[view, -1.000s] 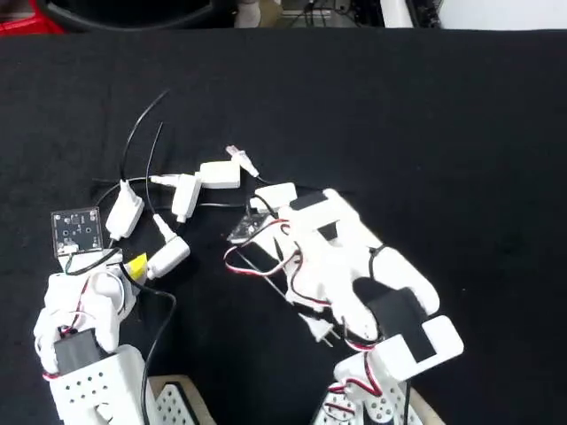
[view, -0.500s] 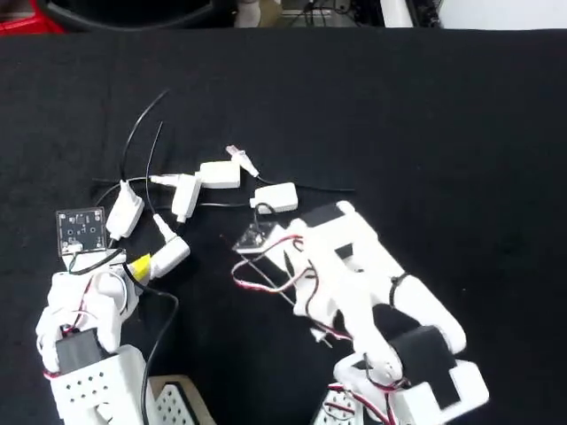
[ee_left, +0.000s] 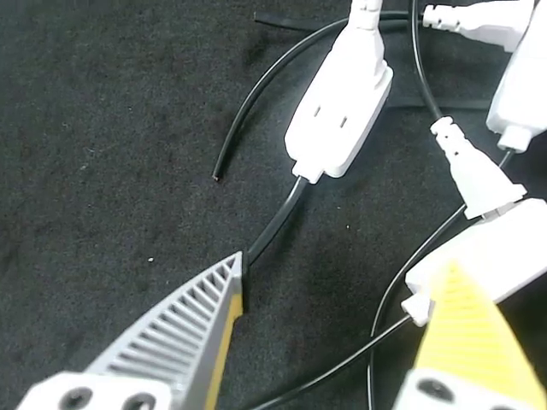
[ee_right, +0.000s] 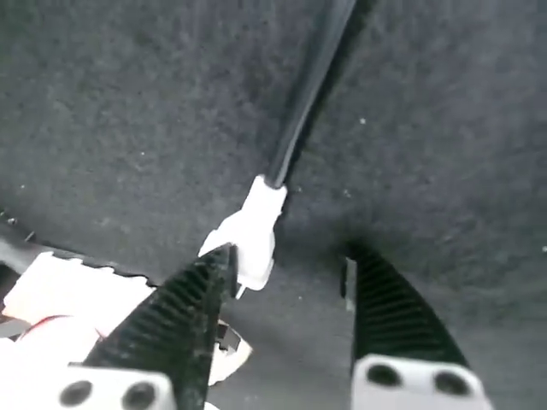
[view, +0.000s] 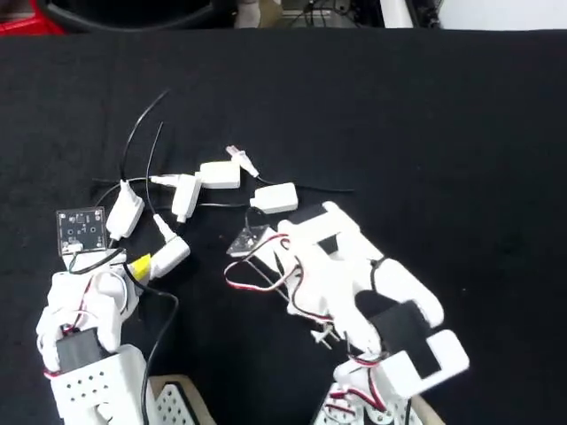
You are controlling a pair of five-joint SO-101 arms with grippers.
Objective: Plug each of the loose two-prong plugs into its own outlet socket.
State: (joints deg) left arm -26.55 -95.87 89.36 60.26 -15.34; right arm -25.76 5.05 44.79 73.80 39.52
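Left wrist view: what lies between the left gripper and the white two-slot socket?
Left wrist view: a black cable on black cloth, from the white socket toward the left gripper.

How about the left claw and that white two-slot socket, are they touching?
Apart. The left wrist view shows a black cable on black cloth between the left claw and the socket.

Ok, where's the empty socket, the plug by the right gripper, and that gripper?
empty socket (ee_left: 335, 109), left wrist view, its slotted face.
plug (ee_right: 254, 229), right wrist view, its white body.
right gripper (ee_right: 289, 259), right wrist view, midway between fingertips.
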